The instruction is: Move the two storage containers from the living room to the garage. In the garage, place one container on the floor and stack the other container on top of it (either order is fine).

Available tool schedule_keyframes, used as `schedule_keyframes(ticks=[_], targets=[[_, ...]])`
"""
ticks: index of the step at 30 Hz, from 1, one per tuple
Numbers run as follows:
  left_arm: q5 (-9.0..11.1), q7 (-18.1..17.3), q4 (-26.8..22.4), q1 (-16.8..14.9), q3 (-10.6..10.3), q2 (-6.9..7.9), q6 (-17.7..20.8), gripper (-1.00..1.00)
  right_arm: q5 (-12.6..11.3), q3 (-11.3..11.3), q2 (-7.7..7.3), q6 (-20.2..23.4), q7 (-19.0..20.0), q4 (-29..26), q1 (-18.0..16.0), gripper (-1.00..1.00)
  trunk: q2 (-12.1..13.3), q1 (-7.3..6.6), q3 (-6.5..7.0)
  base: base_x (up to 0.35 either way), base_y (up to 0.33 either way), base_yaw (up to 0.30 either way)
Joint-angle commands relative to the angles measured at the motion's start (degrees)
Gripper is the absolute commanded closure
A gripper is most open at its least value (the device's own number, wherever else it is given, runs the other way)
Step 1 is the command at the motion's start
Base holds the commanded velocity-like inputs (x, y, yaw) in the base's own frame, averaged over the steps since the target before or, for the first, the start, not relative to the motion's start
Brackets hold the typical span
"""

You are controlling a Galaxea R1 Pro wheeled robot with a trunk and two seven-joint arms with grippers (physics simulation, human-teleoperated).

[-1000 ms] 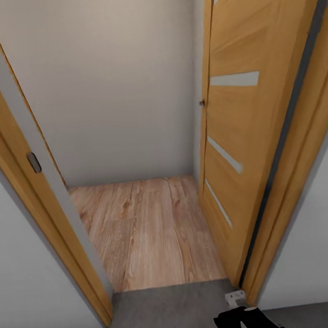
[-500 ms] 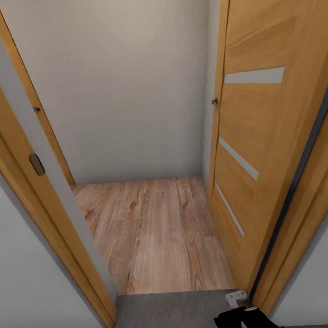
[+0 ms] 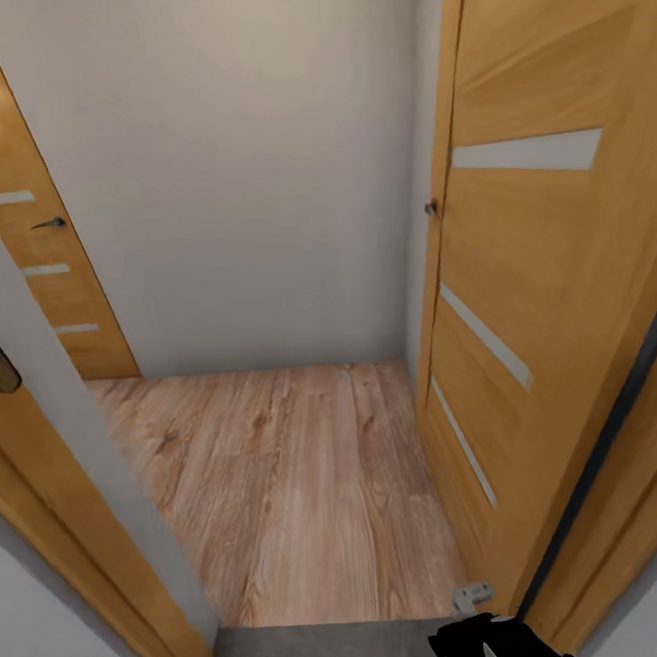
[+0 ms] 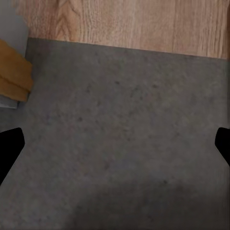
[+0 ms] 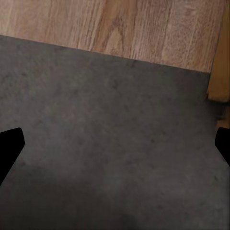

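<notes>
The two storage containers are out of view. I stand at the garage doorway, with the grey concrete floor [image 3: 340,651] under me and its edge meeting light wood planks [image 3: 294,493] just ahead. In the left wrist view, my left gripper [image 4: 115,148] is open over bare concrete [image 4: 124,120], its dark fingertips [image 4: 9,143] far apart with nothing between them. My right gripper [image 5: 115,148] is open the same way above the concrete [image 5: 110,124] near the threshold.
The orange door with frosted strips [image 3: 555,277] stands open on the right. The door frame [image 3: 75,514] rises close on the left. Beyond lies a small wood-floored hallway ending in a white wall [image 3: 253,175], with another orange door [image 3: 46,265] at its far left.
The camera has moved forward toward the threshold. The concrete strip at the bottom has shrunk, and the second orange door at the far left has come into view.
</notes>
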Motion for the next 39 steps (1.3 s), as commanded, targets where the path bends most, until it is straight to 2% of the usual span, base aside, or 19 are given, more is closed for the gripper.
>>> schedule_keyframes(ticks=[1,21,33,39], targets=[[0.25,0.22,-0.13,0.0,-0.07,0.0,0.32,-1.0,0.23,0.08,-0.06,0.31,0.17,-0.12,-0.01,-1.0,-0.02,0.02,-0.06,0.259,-0.065,0.0],[0.31,0.18,-0.15,0.0,-0.16,-0.04,0.31,-1.0,0.28,-0.06,-0.46,0.16,0.36,-0.03,-0.01,-1.0,-0.02,0.02,-0.06,0.132,-0.036,0.0],[0.24,0.19,-0.13,0.0,-0.15,0.01,0.31,-1.0,0.23,0.1,-0.08,0.25,0.2,-0.12,-0.01,-1.0,-0.02,0.02,-0.06,0.296,-0.013,0.0],[0.23,0.17,-0.15,0.0,-0.15,0.0,0.31,-1.0,0.23,0.14,-0.03,0.25,-0.08,-0.12,-0.01,-1.0,-0.02,0.02,-0.06,0.141,0.0,0.0]])
